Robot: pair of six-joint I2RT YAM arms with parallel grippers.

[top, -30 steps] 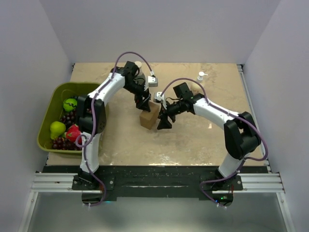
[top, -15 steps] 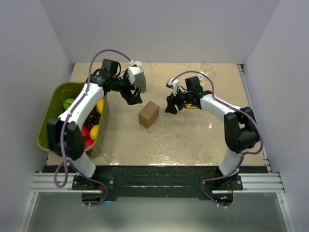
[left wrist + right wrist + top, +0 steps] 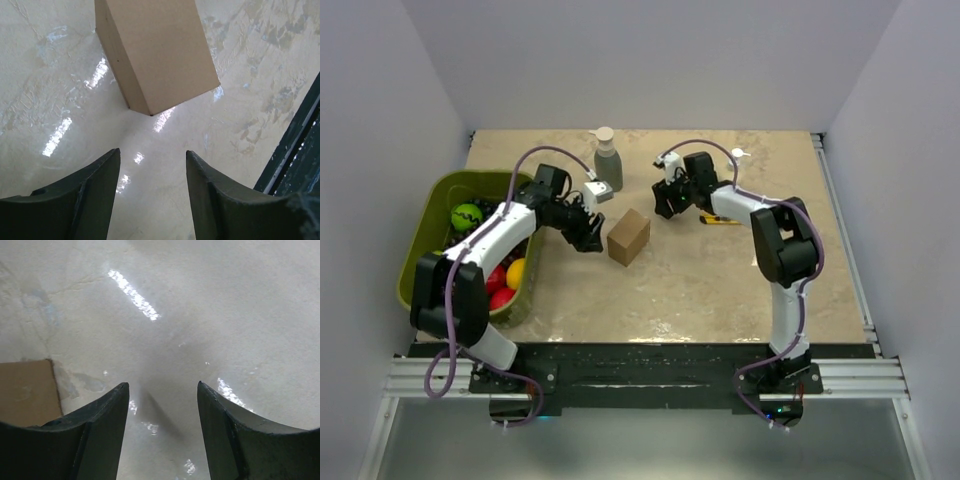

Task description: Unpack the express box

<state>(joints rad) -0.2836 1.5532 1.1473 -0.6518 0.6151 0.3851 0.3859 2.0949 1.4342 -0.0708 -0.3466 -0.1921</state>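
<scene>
The express box (image 3: 629, 236) is a small plain brown carton standing closed on the table's middle. It fills the top of the left wrist view (image 3: 155, 50), and one corner shows at the left of the right wrist view (image 3: 25, 390). My left gripper (image 3: 587, 236) is open and empty just left of the box, low over the table (image 3: 152, 152). My right gripper (image 3: 663, 207) is open and empty to the box's upper right, apart from it (image 3: 162, 387).
A green bin (image 3: 420, 262) with a green ball, a yellow fruit and red fruit stands at the left edge. A grey pump bottle (image 3: 606, 164) stands behind the box. A yellow tool (image 3: 720, 218) lies right of my right gripper. A small white object (image 3: 736, 156) lies at the back right.
My left gripper has swung from the back left down to the box's left side. My right gripper has drawn back toward the far side. The pump bottle and the yellow tool now show.
</scene>
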